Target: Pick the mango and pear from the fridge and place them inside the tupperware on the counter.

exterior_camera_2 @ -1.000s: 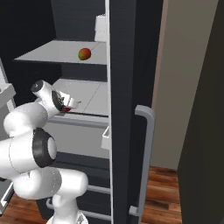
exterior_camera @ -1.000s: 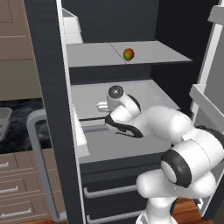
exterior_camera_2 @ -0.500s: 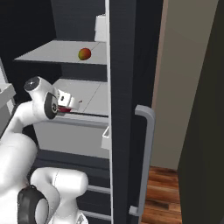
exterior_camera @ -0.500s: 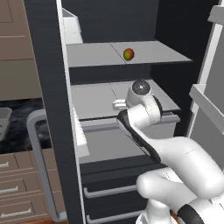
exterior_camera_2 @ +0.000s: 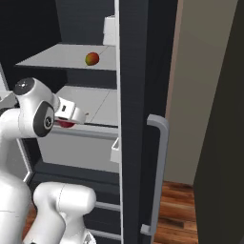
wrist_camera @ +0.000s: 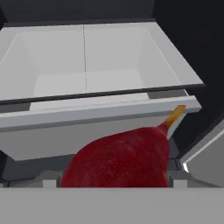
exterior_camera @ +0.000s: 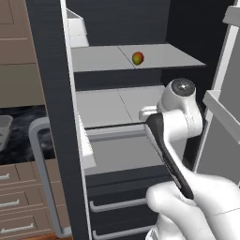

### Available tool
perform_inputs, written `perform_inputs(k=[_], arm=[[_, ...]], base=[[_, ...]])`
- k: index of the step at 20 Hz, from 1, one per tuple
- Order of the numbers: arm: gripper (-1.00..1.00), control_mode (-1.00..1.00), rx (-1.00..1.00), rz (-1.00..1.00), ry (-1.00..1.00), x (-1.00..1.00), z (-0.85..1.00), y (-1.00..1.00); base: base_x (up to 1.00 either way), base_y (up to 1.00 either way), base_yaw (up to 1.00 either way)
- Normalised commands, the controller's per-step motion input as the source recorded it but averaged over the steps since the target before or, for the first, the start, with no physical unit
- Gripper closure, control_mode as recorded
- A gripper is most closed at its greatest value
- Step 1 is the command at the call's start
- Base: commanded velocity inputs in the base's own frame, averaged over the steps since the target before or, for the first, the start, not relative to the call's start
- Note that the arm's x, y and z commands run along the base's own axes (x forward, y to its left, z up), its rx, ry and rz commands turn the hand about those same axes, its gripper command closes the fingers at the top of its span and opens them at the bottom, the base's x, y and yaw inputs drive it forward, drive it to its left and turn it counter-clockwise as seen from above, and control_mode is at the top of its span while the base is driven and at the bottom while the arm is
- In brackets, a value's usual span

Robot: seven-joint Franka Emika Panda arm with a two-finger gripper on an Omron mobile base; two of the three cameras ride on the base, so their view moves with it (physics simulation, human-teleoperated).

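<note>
End effector (exterior_camera_2: 71,121) grips red pear (wrist_camera: 120,157), just outside the fridge (exterior_camera: 140,28). Mango (exterior_camera: 137,58) left on far upper shelf; tupperware (exterior_camera: 3,127) on left desk, nothing seen in it yet.

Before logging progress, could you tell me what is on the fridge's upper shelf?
On the upper shelf sits one mango, near the front edge. The shelf's far left side is hidden by the open fridge door in the left base view.
</note>
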Motion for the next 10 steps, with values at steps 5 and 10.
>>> perform_inputs(k=[5,10], arm=[[1.0,-1.0,0.0,0.0,0.0,-0.75,0.52,-0.21],[1.0,1.0,0.0,0.0,0.0,-0.52,0.15,-0.05]], base=[[0.0,0.0,0.0],[-0.4,-0.01,0.0]])
